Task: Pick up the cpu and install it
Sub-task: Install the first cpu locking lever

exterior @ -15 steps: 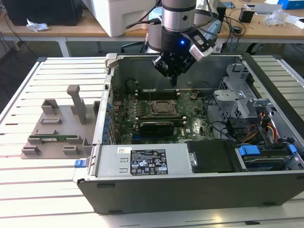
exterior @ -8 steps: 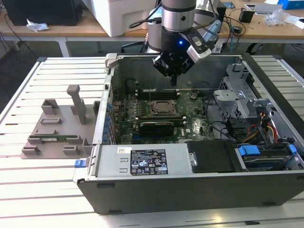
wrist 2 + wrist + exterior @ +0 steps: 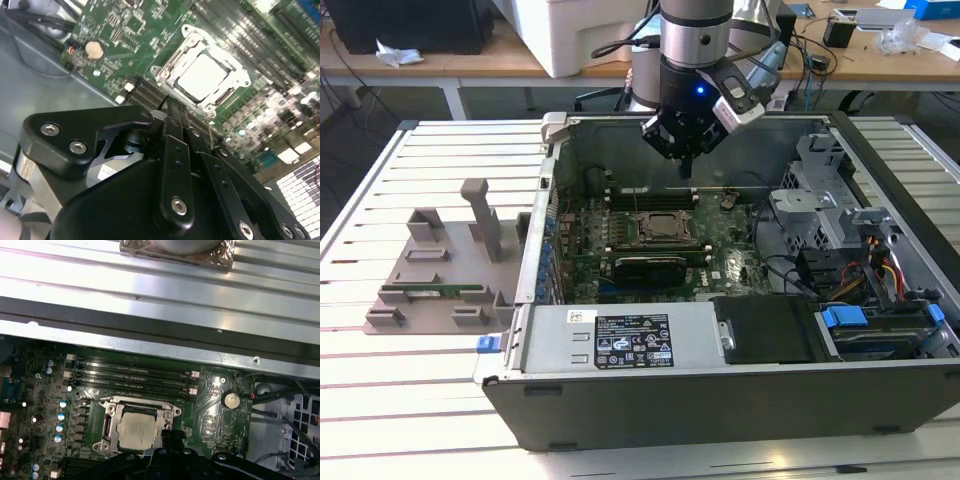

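I was working over a slatted metal table (image 3: 440, 150), with cluttered wooden benches (image 3: 520, 62) behind it. On the table, an open computer case (image 3: 720, 410) lay on its side, its green motherboard (image 3: 730, 268) facing up. A grey fixture tray (image 3: 435, 295) sat on the slats toward the exterior view's left, just beside the case. The arm hung over the board, and the gripper (image 3: 685, 172) was above the socket with its jaws drawn together and nothing between them. The cpu (image 3: 136, 430) lay flat inside the metal socket frame (image 3: 106, 410), silver top up. It is square, so it had no long axis, and its edges ran parallel to the frame. In both wrist views the fingertips (image 3: 172, 106) sat just beside it. Four memory slots (image 3: 130, 374) ran alongside the socket, and a coin battery (image 3: 230, 399) lay near them.
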